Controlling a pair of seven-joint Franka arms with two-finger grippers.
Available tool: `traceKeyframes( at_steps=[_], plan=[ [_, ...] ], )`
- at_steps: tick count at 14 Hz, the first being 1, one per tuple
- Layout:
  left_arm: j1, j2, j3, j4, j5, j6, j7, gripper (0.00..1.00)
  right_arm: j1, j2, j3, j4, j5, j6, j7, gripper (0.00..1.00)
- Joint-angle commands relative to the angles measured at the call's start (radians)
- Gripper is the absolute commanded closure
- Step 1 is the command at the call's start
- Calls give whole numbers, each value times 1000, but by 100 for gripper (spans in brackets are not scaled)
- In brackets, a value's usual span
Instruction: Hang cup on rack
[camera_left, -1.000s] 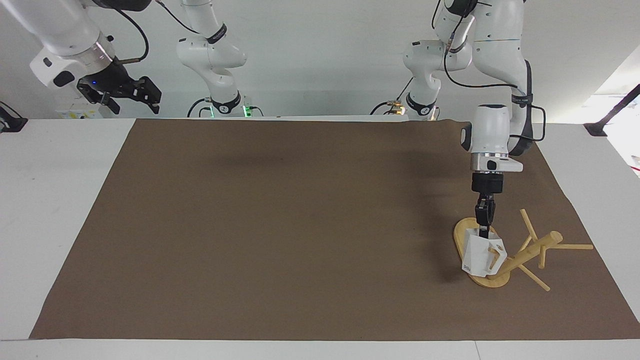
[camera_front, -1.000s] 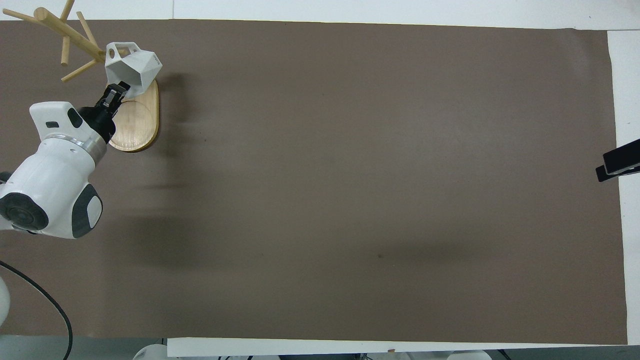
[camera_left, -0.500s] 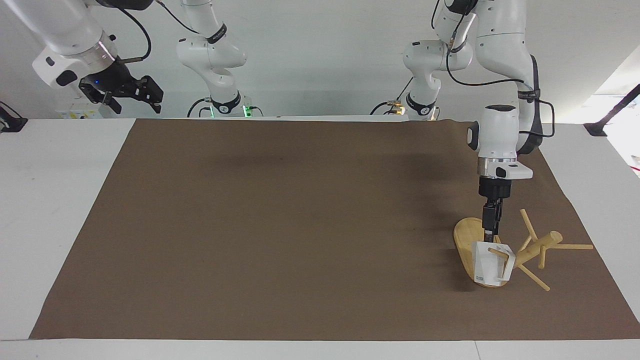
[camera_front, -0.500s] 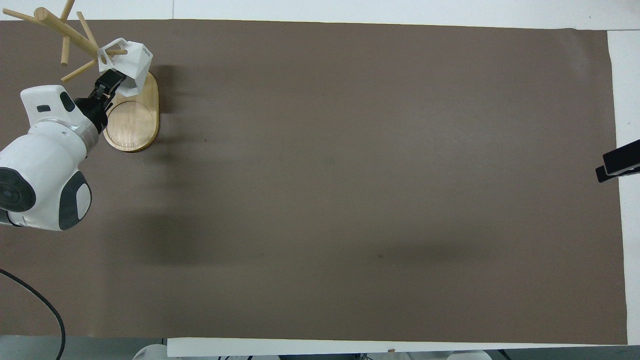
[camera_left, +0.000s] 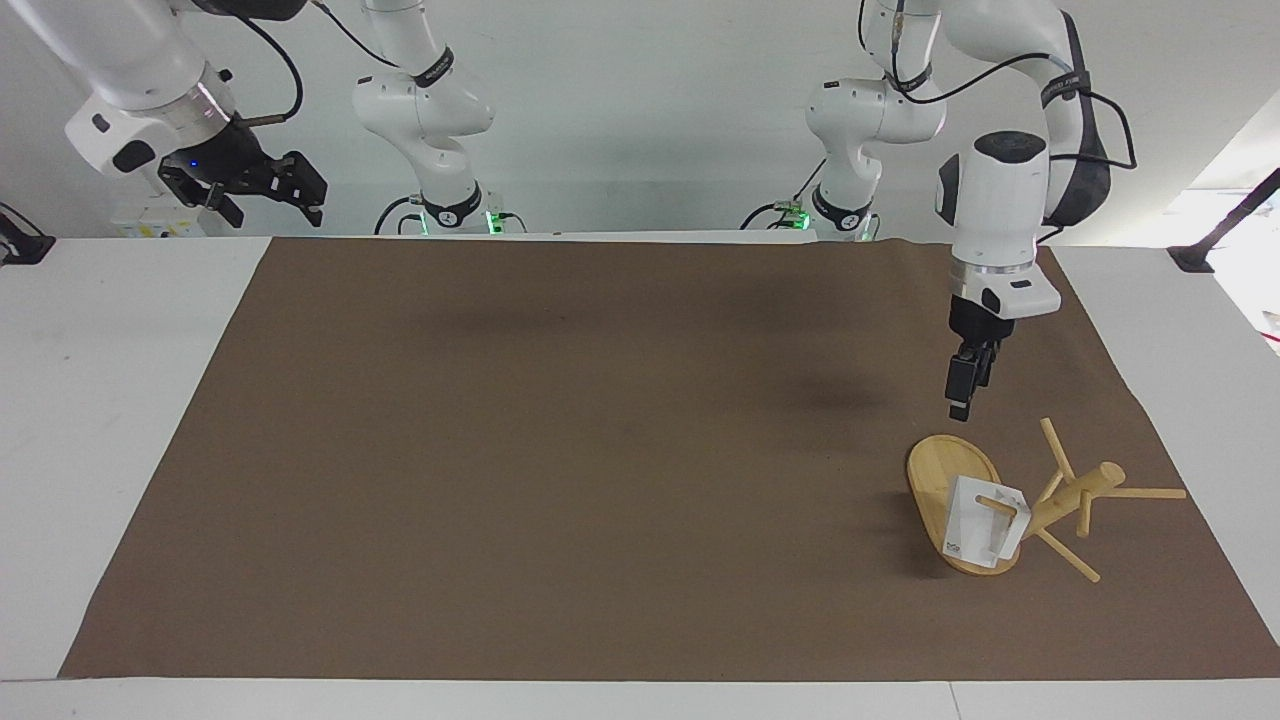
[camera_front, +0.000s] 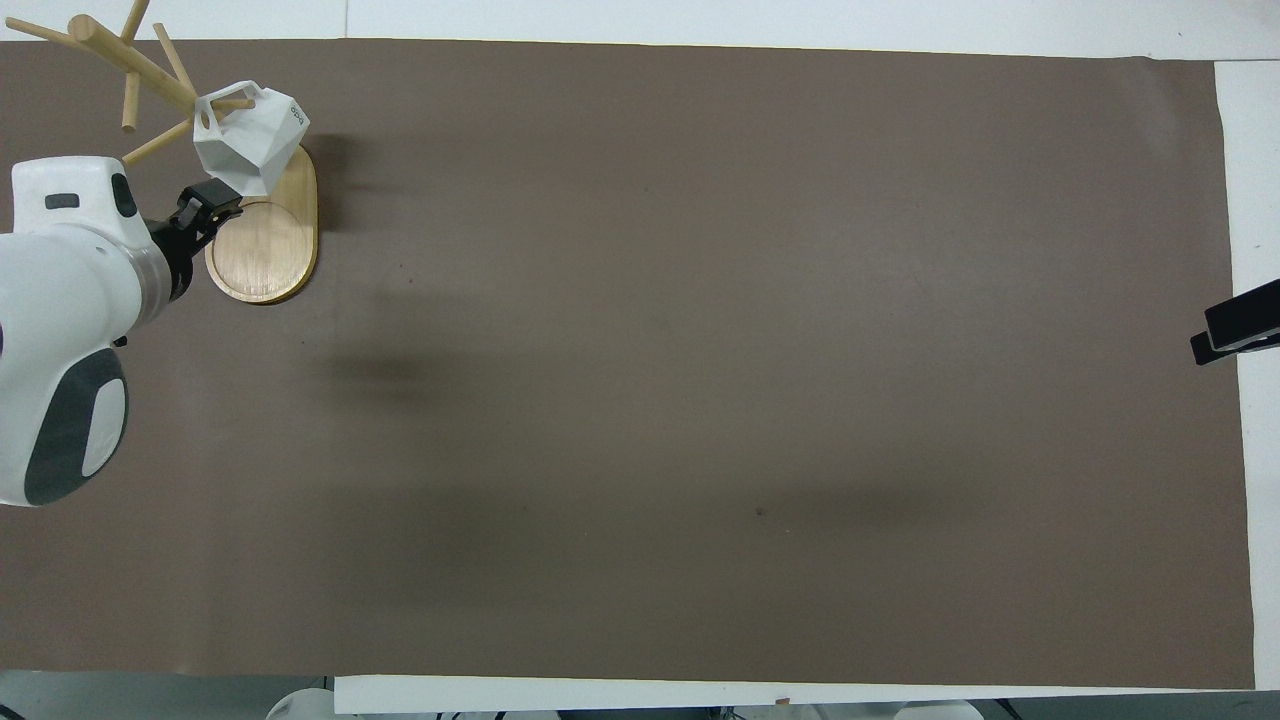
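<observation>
While the cup (camera_left: 983, 522) hangs by its handle on a low peg of the rack (camera_left: 1040, 500), we see nothing gripping it at all. That white faceted cup sits just over the farther end of the rack's oval bamboo base, its small dark mark facing away from the robots, the peg threaded clean through the handle hole. The rack stands on the brown mat (camera_left: 600, 450) at the left arm's end of the table, its thick post leaning with thin pegs sticking out.

Up above, we find the left gripper (camera_left: 962, 395) in the air over the nearer end of the base, fingers apart and holding nothing, clear of the cup in the facing view. From overhead it shows as dark tips just beside the cup (camera_front: 250, 140).

Over at the right arm's end, the right gripper (camera_left: 285, 190) waits high above the table edge, fingers spread, empty.
</observation>
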Motion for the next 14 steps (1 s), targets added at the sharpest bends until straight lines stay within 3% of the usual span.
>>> traceKeyframes(
  at_steps=[1, 4, 8, 10, 14],
  plan=[
    [-29, 17, 9, 199, -72, -299, 216, 0, -9, -20, 8, -23, 0, 2, 5, 1],
    [19, 17, 19, 338, -182, -527, 602, 0, -9, -20, 8, -23, 1, 2, 5, 1],
    [136, 128, 19, 619, -292, -885, 1098, 0, -9, -20, 8, -23, 0, 2, 5, 1],
    [139, 164, 17, 694, -292, -945, 1184, 0, -9, -20, 8, -23, 1, 2, 5, 1],
    [125, 175, 8, 705, -278, -952, 1197, 0, -9, -20, 8, -23, 1, 2, 5, 1]
  ],
)
